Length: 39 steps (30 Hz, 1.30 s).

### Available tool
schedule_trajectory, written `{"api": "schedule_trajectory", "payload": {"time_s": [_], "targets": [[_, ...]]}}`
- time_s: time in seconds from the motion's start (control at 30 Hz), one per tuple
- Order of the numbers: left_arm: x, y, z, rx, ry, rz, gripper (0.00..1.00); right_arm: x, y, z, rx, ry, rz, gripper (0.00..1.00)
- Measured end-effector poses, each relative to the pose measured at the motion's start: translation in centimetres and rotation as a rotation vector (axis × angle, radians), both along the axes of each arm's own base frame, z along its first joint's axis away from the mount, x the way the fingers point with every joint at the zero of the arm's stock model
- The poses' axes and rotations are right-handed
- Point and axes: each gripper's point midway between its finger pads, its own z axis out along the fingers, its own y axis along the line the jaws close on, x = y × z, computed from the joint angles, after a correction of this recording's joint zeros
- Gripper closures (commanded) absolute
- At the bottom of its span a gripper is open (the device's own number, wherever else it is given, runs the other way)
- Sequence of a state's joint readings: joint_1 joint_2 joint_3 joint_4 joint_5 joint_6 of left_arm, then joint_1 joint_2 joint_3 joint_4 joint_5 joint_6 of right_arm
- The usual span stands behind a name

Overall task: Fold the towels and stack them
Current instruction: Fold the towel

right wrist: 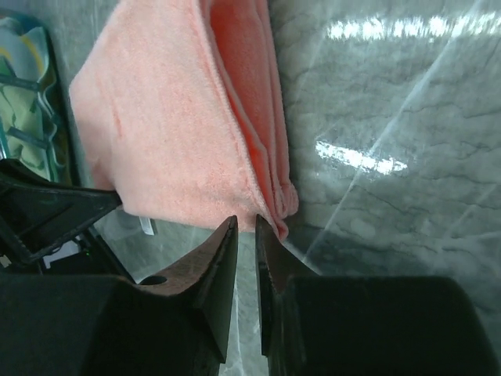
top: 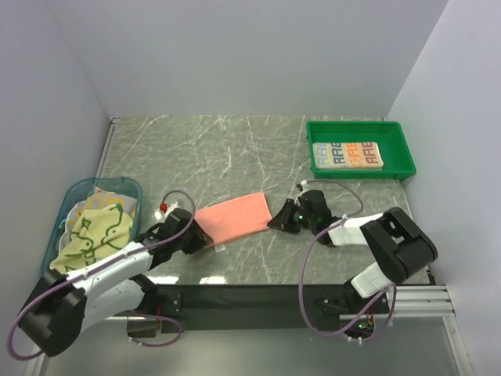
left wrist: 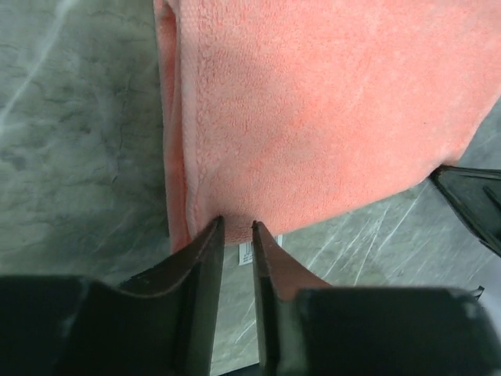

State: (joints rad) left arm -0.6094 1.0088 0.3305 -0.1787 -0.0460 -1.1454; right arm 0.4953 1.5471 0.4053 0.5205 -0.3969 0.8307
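Note:
A salmon-pink towel (top: pixel 233 218) lies folded on the marble table, between my two arms. My left gripper (top: pixel 208 237) sits at its near left corner, jaws slightly open at the puckered edge (left wrist: pixel 237 223), with a white tag below. My right gripper (top: pixel 272 222) is at the near right corner, jaws closed on the layered edge (right wrist: pixel 246 221). A cream towel with coloured letters (top: pixel 347 156) lies folded in the green tray (top: pixel 401 149). A pale yellow and green towel (top: pixel 92 233) is heaped in the blue basket (top: pixel 72 196).
The tray stands at the back right and the basket at the left edge. A small red-and-white fitting is on my left gripper. Grey walls close in the table on three sides.

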Motion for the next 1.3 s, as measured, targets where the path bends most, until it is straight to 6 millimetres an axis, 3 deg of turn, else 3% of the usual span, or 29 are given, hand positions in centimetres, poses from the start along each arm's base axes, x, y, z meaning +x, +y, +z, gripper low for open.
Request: {"api": "schedule_trajectory", "payload": {"time_s": [0.1,0.17,0.2,0.3,0.4,0.47,0.53,0.6,0.8,0.87,1.03,1.13,1.17,1.2,1.3], "targets": [[0.0,0.5,0.8,0.009,-0.030,0.008,0.43,0.3,-0.4,1.4,-0.011,-0.043,-0.002,0.71],[0.1,0.9,1.6,0.022,-0.055,0.012,0.36,0.9,-0.2,3.0,-0.006,-0.077,0.001,0.64],[0.3,1.0,2.0,0.025,-0.066,0.015,0.36,1.4,0.1,4.1,0.003,-0.103,0.003,0.57],[1.7,1.1,4.7,0.030,-0.141,0.038,0.35,3.9,1.5,7.8,0.048,-0.192,0.013,0.50],[3.8,1.1,7.5,0.031,-0.233,0.076,0.38,6.9,3.4,11.0,0.108,-0.270,0.017,0.50],[5.2,1.2,8.3,0.037,-0.276,0.102,0.41,8.6,4.8,11.8,0.147,-0.291,0.022,0.50],[6.4,1.5,7.9,0.052,-0.282,0.129,0.42,10.0,5.9,11.5,0.170,-0.296,0.023,0.51],[7.5,2.0,6.3,0.081,-0.253,0.157,0.43,11.0,6.7,9.9,0.182,-0.270,0.020,0.52],[8.3,4.4,0.8,0.160,-0.152,0.226,0.44,11.8,6.8,2.6,0.136,-0.143,-0.026,0.53],[9.2,4.6,0.6,0.149,-0.171,0.248,0.44,11.9,6.7,1.0,0.130,-0.114,-0.048,0.52],[11.9,4.7,0.7,0.168,-0.200,0.253,0.35,12.0,5.6,0.9,0.160,-0.139,-0.101,0.52],[14.2,4.0,1.2,0.218,-0.200,0.204,0.18,11.5,4.2,1.3,0.133,-0.154,-0.133,0.49],[14.7,3.6,1.4,0.238,-0.198,0.180,0.07,11.4,3.7,1.7,0.111,-0.164,-0.141,0.44],[15.2,3.3,1.6,0.258,-0.199,0.157,0.02,11.4,3.1,2.2,0.081,-0.172,-0.149,0.40],[15.5,1.3,3.3,0.335,-0.218,0.075,0.00,11.6,1.6,5.9,0.016,-0.252,-0.170,0.25]]}}
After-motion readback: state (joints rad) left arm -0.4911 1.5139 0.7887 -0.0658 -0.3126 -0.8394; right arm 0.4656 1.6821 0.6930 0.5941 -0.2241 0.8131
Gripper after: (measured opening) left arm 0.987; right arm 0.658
